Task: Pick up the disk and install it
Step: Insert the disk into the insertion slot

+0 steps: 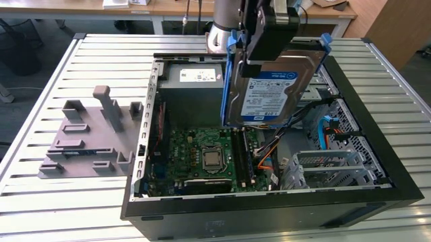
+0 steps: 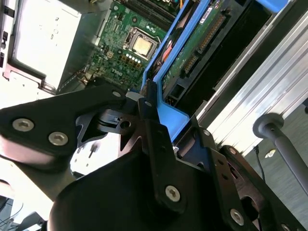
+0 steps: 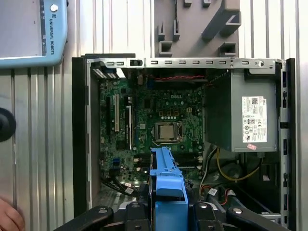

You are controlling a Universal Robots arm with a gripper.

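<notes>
Black pincer, silver screws; arm grey, seemingly blue-edged.

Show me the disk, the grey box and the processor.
disk (image 1: 269,95): exterior view, its white-and-blue label.
grey box (image 3: 250,84): first wrist view, bare grey face.
processor (image 3: 167,131): first wrist view, metal lid.

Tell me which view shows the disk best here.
The exterior view: the disk hangs in the gripper above the open computer case, with its label facing the camera. The second wrist view shows its circuit-board side obliquely; the first wrist view shows its blue frame edge-on.
</notes>
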